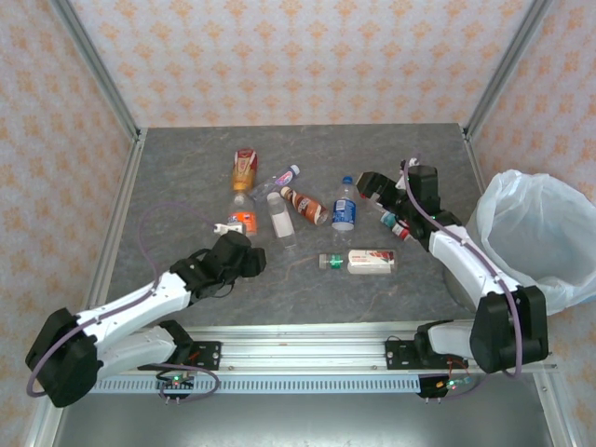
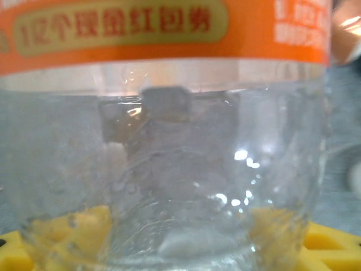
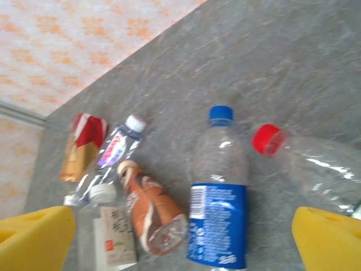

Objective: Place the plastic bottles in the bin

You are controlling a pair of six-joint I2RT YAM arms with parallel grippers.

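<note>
Bright, even light; blurry wrist close-up

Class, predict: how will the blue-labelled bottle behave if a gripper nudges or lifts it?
The blue-labelled bottle looks empty, so it is probably light. It lies on its side, so a nudge would likely roll it. Its clear walls may dent when squeezed.

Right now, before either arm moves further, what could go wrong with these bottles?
The orange-label bottle is held in the left gripper; being clear and round, it may slip or roll away.
The open right gripper faces the blue-label bottle, but the red-cap bottle lies close beside it and might get knocked.
</note>
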